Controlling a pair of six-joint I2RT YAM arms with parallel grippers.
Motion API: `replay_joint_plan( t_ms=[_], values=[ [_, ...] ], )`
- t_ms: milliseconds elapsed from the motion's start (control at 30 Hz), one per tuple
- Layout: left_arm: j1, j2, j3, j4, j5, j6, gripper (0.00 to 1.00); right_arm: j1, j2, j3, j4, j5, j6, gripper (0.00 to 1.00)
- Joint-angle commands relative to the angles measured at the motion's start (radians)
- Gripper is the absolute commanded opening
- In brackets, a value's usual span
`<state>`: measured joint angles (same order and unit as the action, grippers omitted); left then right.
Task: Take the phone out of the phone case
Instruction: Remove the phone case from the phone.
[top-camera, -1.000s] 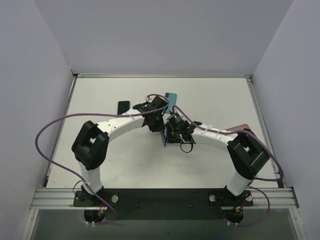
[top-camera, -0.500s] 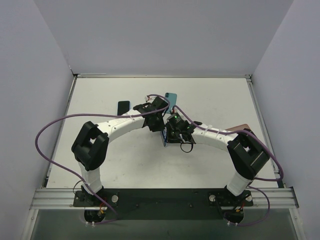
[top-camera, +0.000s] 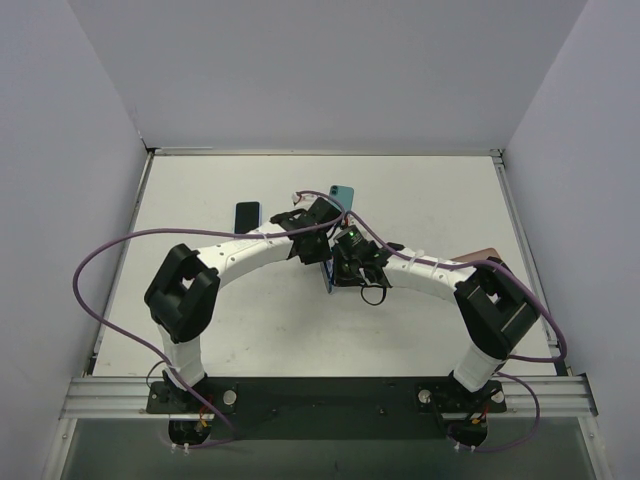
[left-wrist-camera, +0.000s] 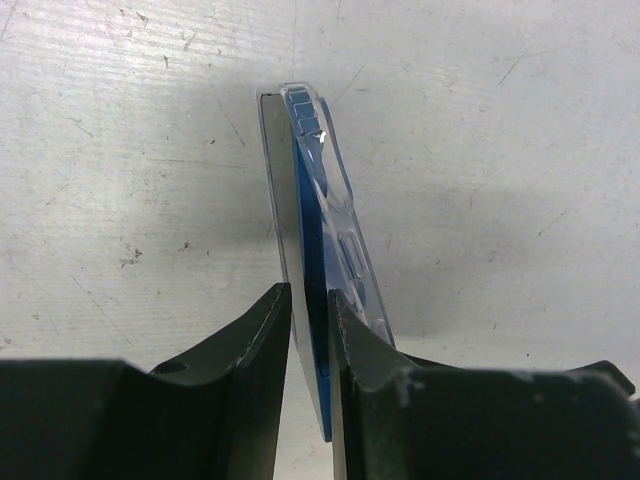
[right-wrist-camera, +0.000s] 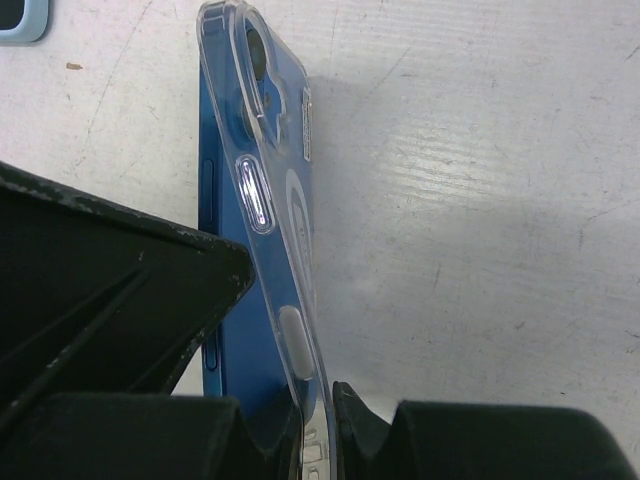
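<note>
A blue phone (top-camera: 328, 272) in a clear case stands on edge at the table's middle, held between both grippers. My left gripper (top-camera: 314, 246) comes from the left. In the left wrist view it (left-wrist-camera: 310, 292) is shut on the blue phone (left-wrist-camera: 308, 250), and the clear case (left-wrist-camera: 340, 200) bows away outside the right finger. My right gripper (top-camera: 346, 260) comes from the right. In the right wrist view it (right-wrist-camera: 317, 395) is shut on the clear case's (right-wrist-camera: 262, 190) edge, with the blue phone (right-wrist-camera: 225, 300) just left of it, partly out of the case.
A black phone (top-camera: 247, 215) lies at the back left. A teal phone (top-camera: 342, 194) lies behind the grippers; the black phone's corner shows in the right wrist view (right-wrist-camera: 20, 18). A pinkish flat object (top-camera: 484, 254) lies at the right behind the right arm.
My left arm has shifted slightly downward. The phone and my right gripper have stayed in place.
</note>
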<state>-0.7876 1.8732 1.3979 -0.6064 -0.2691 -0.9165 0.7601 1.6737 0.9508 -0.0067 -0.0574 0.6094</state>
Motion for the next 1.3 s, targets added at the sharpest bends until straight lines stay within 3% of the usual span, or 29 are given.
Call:
replay_joint_plan(
  t_ms=[0,200,367,467,900,1267],
  values=[
    [-0.013,0.142,-0.106,-0.216,-0.233,-0.018,0.29,0.05,-0.048,0.013,-0.036,-0.007,-0.066,0.0],
    [-0.012,0.145,-0.143,-0.161,-0.159,-0.025,0.26,0.05,-0.061,0.003,-0.036,0.001,-0.063,0.0],
    [-0.01,0.135,-0.145,-0.181,-0.174,-0.038,0.07,0.05,-0.084,-0.014,-0.035,0.014,-0.062,0.0],
    [-0.01,0.101,-0.145,-0.19,-0.185,-0.038,0.0,0.05,-0.112,-0.024,-0.038,0.031,-0.06,0.0],
    [-0.009,-0.003,-0.137,-0.247,-0.213,-0.013,0.0,0.015,-0.161,-0.038,-0.076,0.088,-0.066,0.0],
    [0.017,-0.115,-0.2,-0.116,-0.087,-0.01,0.0,0.01,-0.147,-0.035,-0.076,0.079,-0.074,0.0]
  ],
)
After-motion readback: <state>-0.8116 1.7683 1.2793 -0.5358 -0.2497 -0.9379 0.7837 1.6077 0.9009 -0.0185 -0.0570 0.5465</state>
